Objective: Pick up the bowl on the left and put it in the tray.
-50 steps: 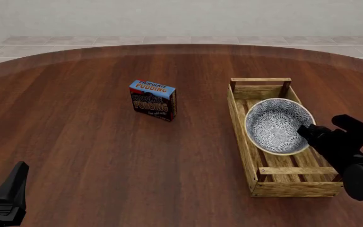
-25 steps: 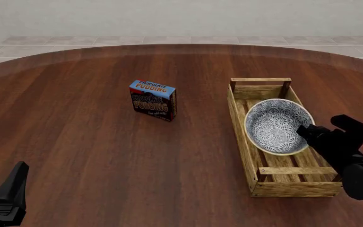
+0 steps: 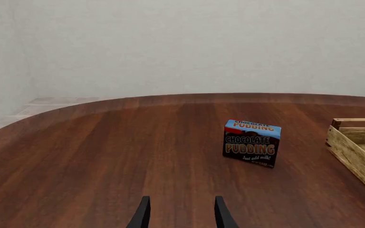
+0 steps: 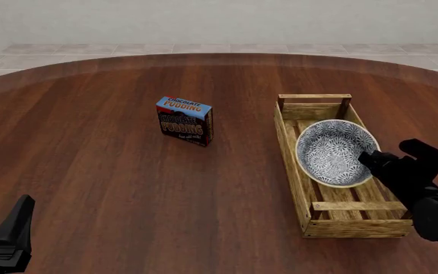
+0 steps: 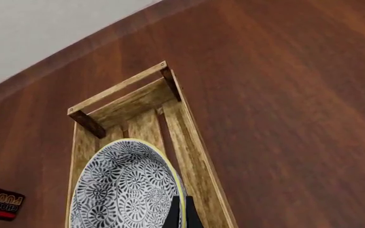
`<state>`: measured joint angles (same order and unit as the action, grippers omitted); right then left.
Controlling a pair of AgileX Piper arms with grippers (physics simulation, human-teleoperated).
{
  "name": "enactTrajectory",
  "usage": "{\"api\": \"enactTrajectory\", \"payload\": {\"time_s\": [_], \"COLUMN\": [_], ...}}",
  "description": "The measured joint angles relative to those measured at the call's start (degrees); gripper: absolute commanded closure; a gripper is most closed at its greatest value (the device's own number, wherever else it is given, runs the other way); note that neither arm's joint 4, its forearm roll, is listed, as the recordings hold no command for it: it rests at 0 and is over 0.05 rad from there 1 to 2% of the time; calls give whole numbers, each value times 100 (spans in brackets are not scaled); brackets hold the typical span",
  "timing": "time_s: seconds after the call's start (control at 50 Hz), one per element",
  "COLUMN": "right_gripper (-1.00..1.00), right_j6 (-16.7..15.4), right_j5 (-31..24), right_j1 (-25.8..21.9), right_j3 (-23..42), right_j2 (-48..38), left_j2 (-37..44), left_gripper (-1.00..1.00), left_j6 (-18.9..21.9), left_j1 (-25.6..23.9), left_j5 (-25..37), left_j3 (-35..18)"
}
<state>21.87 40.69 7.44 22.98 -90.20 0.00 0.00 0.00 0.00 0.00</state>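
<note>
Left gripper [image 4: 9, 240] is parked at the near-left table edge, fingers apart with nothing between them in its wrist view, not involved. Right gripper [image 4: 373, 158] is pinching the near-right rim of the bowl [image 4: 335, 151]; the right wrist view shows a dark finger [image 5: 177, 212] against the yellowish rim, so I read it as clamped on the bowl. The bowl is tilted, its opening facing the camera, and sits inside the tray [image 4: 291, 149] over the middle slats; can't tell if its base is touching them. Step looks like placement: lower, level it out, then open the fingers and back off clear of the tray wall. Versus a second ago the bowl and right gripper are almost unmoved, at most a slight drift. The pudding box [image 4: 184, 120] stands further back to the left, unchanged, well apart from the tray.
</note>
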Motion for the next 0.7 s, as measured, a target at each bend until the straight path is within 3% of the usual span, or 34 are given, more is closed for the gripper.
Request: {"api": "enactTrajectory", "payload": {"time_s": [0.7], "right_gripper": [100], "right_j6": [-52], "right_j5": [38], "right_j1": [-26], "right_j3": [-47], "right_j2": [48], "left_j2": [0], "left_gripper": [-100], "left_j6": [0], "left_j1": [0], "left_j5": [0], "left_j3": [0]}}
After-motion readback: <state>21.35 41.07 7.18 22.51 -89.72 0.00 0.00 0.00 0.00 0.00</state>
